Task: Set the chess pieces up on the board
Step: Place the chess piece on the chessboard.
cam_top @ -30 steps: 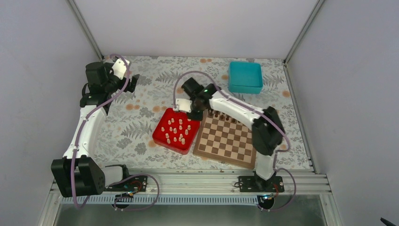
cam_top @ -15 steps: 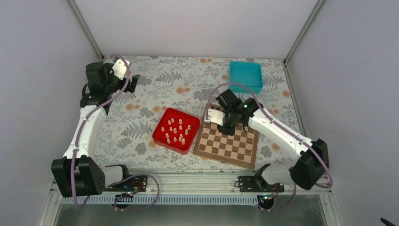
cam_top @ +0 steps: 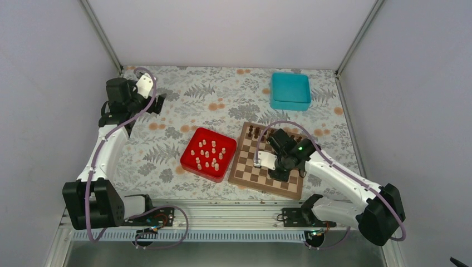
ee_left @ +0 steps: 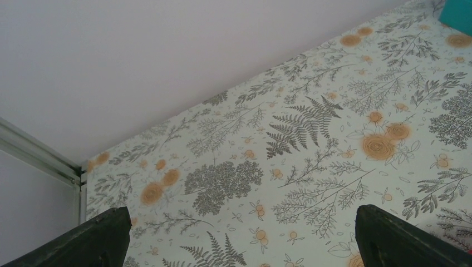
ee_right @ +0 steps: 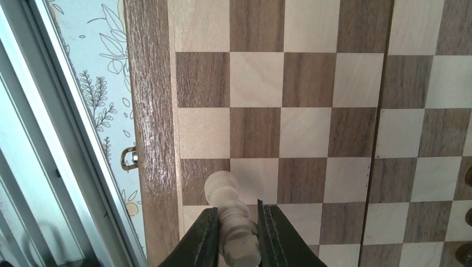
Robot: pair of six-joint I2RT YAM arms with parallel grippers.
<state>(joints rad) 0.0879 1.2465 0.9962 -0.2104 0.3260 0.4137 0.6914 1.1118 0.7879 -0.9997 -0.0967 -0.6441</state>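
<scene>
Top view: right claw (cam_top: pixel 278 167) low over the board (cam_top: pixel 249 173); chess pieces (cam_top: pixel 209 156) stand in the red tray (cam_top: pixel 192 167) to its left; left claw (cam_top: pixel 156 103) far off, spread wide
Left wrist: fingers (ee_left: pixel 94 242) parted, nothing between; floral table (ee_left: pixel 311 128) beyond them
Right wrist: jaws clamped on one pale piece (ee_right: pixel 231 217); its knob juts past the tips; board's border (ee_right: pixel 150 111) just left

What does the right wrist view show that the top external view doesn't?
Only the right wrist view: a pale chess piece pinched between the right gripper fingers, close to the board border, and a small brass latch on that border. The top external view but not the right wrist view: the red tray holding the other pale pieces, and the teal box. Both show the board's checkered squares.
</scene>
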